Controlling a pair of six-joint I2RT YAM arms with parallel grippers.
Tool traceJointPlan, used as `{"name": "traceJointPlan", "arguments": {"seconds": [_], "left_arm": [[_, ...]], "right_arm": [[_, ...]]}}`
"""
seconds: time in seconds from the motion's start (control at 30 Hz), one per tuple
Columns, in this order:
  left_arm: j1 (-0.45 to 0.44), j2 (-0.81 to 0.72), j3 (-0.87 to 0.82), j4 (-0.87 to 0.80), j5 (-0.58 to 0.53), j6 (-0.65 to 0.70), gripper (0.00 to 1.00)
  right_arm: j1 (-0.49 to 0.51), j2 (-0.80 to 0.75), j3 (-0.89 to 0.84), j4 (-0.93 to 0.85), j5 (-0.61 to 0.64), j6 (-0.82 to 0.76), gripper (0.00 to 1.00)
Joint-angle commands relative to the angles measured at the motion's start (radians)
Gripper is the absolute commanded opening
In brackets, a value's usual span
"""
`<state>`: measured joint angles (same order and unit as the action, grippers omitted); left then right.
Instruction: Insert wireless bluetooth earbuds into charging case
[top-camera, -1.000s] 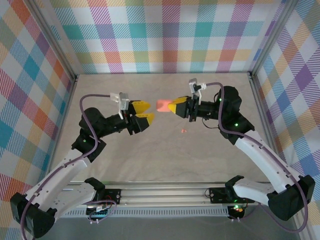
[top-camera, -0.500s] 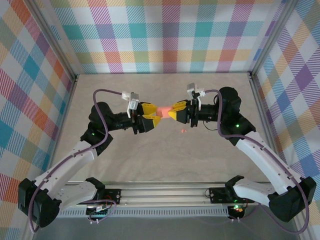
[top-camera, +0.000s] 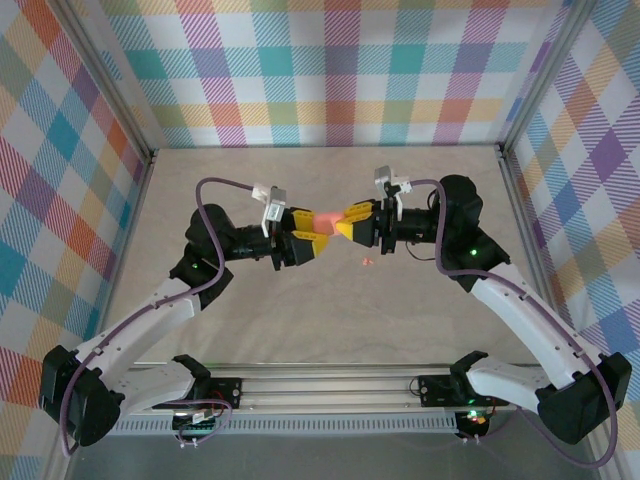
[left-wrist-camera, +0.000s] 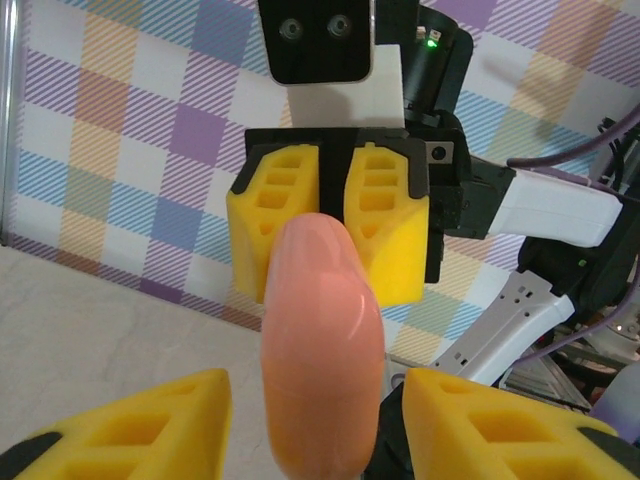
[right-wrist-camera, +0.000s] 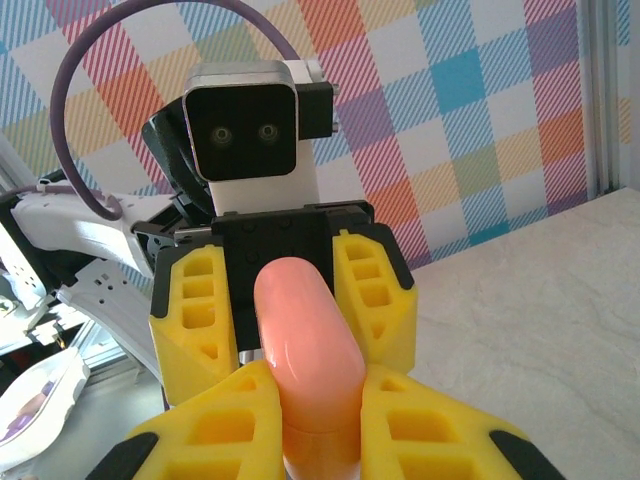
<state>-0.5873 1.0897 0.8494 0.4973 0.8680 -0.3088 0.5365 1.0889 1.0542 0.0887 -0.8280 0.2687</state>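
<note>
Midair, right gripper (top-camera: 345, 221) clamps pink charging case (top-camera: 326, 219), left gripper (top-camera: 316, 228) parted around it; early release risks dropping.

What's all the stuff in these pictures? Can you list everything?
Charging case: one, salmon-pink, up in the air between the two pincers.
Earbuds: two, tiny pink specks, on the table near the right pincer; too small to see more.
Table: one, pale beige, under everything.
Walls: three, colourful plaid, around the table.
Rail: one, silver, along the near edge.
Left arm and right arm: two, white and black with purple cables, reaching in from the near edge.
Left pincer: one, yellow, open around one end of the case.
Right pincer: one, yellow, shut on the other end.
</note>
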Motion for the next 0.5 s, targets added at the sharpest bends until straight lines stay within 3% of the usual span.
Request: {"name": "traceJointPlan", "arguments": {"seconds": [0.0,0.23,0.47], "left_arm": [[-0.005,-0.001,0.042,0.019,0.023,0.022,0.42],[-0.006,-0.011,0.040,0.042,0.013,0.009,0.39],[-0.008,0.002,0.046,0.056,0.017,-0.003,0.29]], "right_arm": [[-0.004,-0.008,-0.009,0.044,-0.023,0.006,0.15],[-0.004,0.000,-0.012,0.049,-0.027,0.012,0.15],[-0.003,0.008,-0.017,0.060,-0.041,0.025,0.15]]}}
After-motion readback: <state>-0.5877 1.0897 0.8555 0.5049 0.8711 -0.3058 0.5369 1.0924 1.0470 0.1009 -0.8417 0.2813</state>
